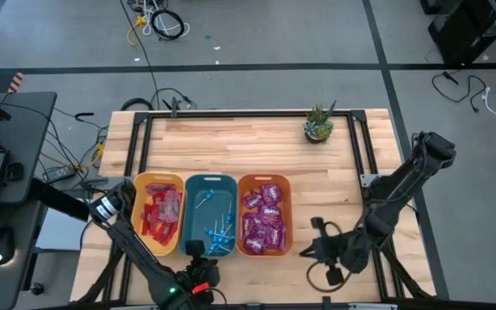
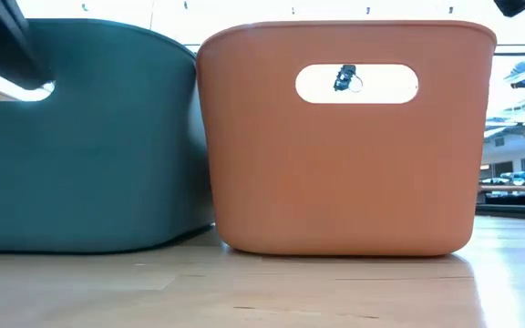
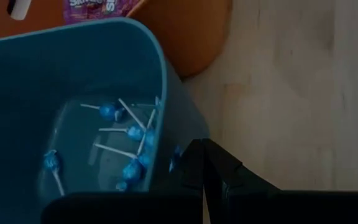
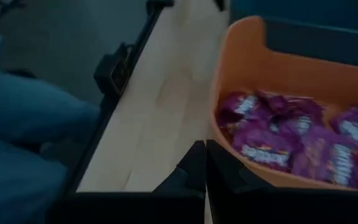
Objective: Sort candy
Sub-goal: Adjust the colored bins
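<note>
Three bins stand side by side near the table's front edge. The yellow bin (image 1: 158,213) holds flat red packets (image 1: 162,211). Blue lollipops (image 3: 132,134) on white sticks lie in the teal bin (image 1: 211,215). The orange bin (image 1: 265,215) is full of shiny purple packets (image 4: 291,140). My left gripper (image 1: 198,251) (image 3: 204,168) is shut, slanting down at the teal bin's near wall (image 3: 179,118), nothing between its fingers. My right gripper (image 1: 306,250) (image 4: 204,158) is shut and empty, just right of the orange bin's rim (image 4: 219,118).
A small potted plant (image 1: 319,125) stands at the table's far right. A black frame (image 1: 356,155) runs along the table's sides and back. Bare wood lies behind the bins and to their right. The low view shows the walls of the teal bin (image 2: 80,137) and orange bin (image 2: 344,155).
</note>
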